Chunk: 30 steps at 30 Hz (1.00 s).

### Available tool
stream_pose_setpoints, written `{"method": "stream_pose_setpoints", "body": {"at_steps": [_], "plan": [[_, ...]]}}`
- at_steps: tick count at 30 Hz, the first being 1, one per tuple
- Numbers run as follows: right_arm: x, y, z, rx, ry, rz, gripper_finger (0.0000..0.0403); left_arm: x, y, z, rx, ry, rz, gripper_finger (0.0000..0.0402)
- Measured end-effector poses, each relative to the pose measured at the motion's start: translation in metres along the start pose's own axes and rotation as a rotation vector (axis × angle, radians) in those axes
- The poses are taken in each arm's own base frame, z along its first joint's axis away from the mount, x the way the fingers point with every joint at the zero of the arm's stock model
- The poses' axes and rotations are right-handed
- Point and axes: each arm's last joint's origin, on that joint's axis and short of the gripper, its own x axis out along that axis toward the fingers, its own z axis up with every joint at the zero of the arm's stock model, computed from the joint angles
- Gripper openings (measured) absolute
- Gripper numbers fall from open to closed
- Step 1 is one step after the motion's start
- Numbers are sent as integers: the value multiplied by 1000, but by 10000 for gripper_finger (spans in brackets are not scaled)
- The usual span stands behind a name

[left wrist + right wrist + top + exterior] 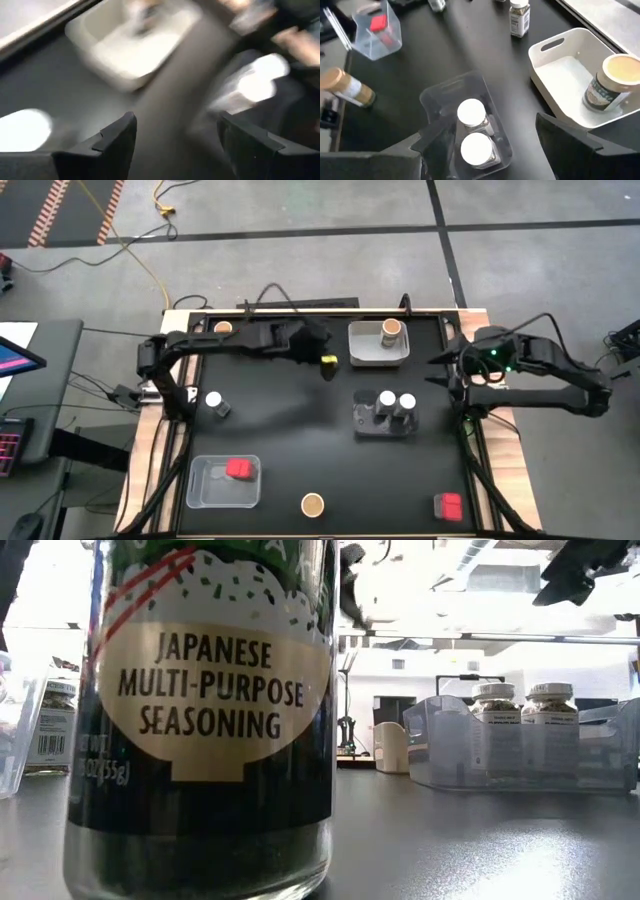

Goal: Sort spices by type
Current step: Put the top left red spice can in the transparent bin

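Sorting is partly done on the black table [290, 430]: one cork-topped jar [391, 332] stands in the white tray [362, 352] at the far edge, two white-lidded jars [396, 401] share a clear tray [372, 423] at centre, and a red box [239, 470] lies in another clear tray [205, 485] at the near left. Loose pieces remain: a white-lidded jar [214, 401] at left, a cork-topped jar [312, 504] on the near edge, a red box [448, 505] at near right and another cork-topped jar [223, 328] at the far left.

The left gripper [318, 350] hangs just beside the white tray, jaws parted with nothing between them. The right gripper [447, 370] waits at the right edge, jaws apart and empty.

The round jars look rigid, smooth and probably glass, so likely slippery and breakable. A grip across the body below the lid seems safest. The red boxes appear light and flat-sided, easy to pinch.
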Motion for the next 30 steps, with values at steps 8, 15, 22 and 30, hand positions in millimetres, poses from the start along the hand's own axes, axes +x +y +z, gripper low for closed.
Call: {"method": "stream_pose_setpoints", "body": {"at_steps": [8, 15, 22, 30], "plan": [[-1, 0, 0, 94, -4, 1, 299, -35, 1, 22, 271, -6, 53, 260], [12, 1, 5, 95, 47, -13, 299, -67, -1, 27, 420, -57, 31, 260], [30, 1, 12, 149, 100, -41, 299, -85, 17, 8, 478, -102, 33, 260], [42, 1, 19, 173, 98, -80, 299, -106, 55, -42, 359, -136, 18, 260]]}}
